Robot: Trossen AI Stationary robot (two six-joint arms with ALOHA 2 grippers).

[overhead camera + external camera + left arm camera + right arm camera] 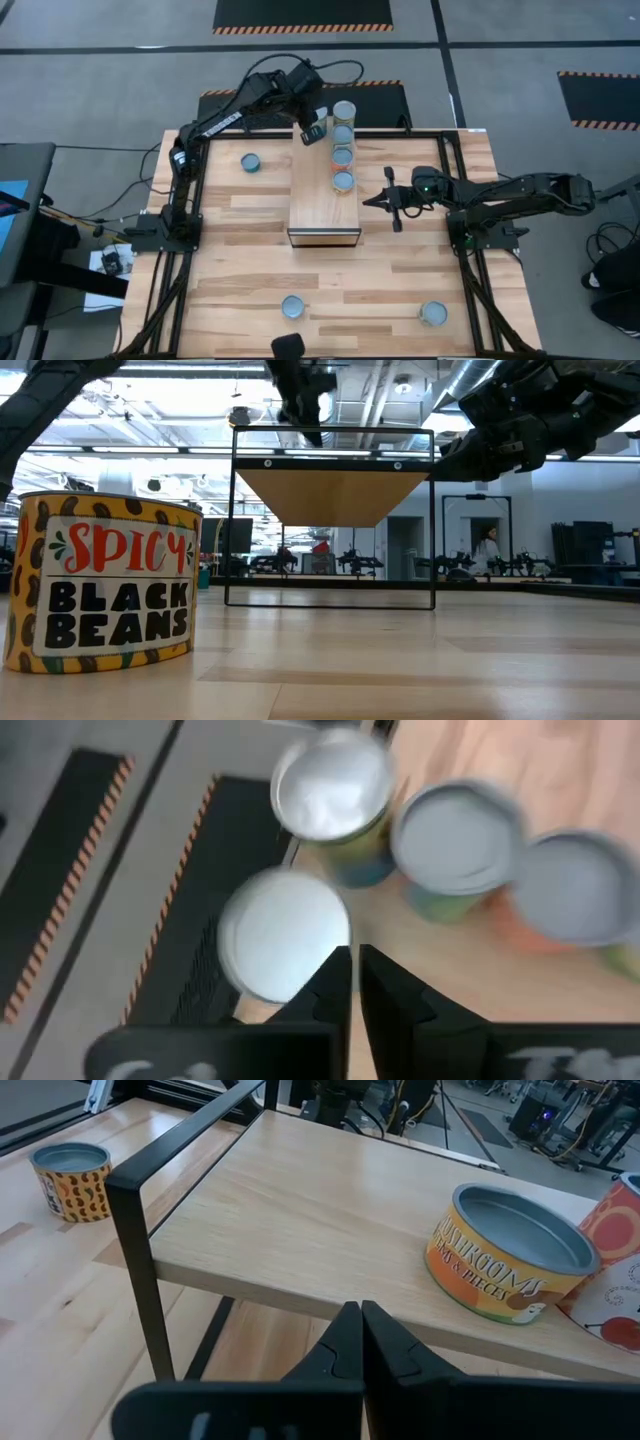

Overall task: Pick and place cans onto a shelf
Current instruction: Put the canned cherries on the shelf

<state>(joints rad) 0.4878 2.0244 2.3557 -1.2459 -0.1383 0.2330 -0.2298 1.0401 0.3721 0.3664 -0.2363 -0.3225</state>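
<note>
Left gripper (312, 133): fingers together, empty, above shelf's far end beside the can row
Right gripper (372, 200): fingers together, empty, just right of shelf (312, 200)
Done: four cans (343, 148) lined along shelf's right edge
Left: loose cans on table (400, 290) at far left (250, 162), near middle (292, 307), near right (433, 314)
Surface: planked wood, black frame
Room: grey floor, striped mats

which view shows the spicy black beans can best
The low view: the spicy black beans can stands close up on the tabletop, label fully readable. The high view shows only small round can tops, so I cannot tell which one it is. The left wrist view shows blurred tops, and the right wrist view shows the spicy black beans can only small, along with other cans.
</note>
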